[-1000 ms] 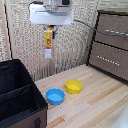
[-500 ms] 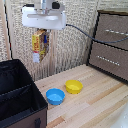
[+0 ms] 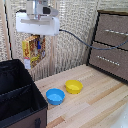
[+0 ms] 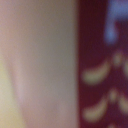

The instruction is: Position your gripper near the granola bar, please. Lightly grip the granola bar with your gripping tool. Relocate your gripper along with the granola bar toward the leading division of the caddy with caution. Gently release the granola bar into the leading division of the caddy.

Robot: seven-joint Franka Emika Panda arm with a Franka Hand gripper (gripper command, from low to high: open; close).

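Note:
The gripper (image 3: 34,38), a white boxy head, hangs high at the exterior view's left, shut on the top edge of the granola bar (image 3: 33,52). The yellow-orange packet dangles upright below it, in the air over the far right edge of the black caddy (image 3: 11,75). The caddy's leading division (image 3: 24,116), whose outer wall bears a small dark tab, lies lower and nearer the camera. The wrist view is filled by a blurred close-up of the granola bar (image 4: 100,75), dark red with pale print. The fingers themselves are hidden.
A blue bowl (image 3: 55,96) and a yellow bowl (image 3: 74,86) sit on the wooden table (image 3: 95,107) just right of the caddy. A brown drawer cabinet (image 3: 112,42) stands at the exterior view's right. A woven screen backs the scene, and a cable trails from the arm.
The gripper has carried the granola bar toward the exterior view's left, from above the table to above the caddy's edge. The bowls and caddy have not moved.

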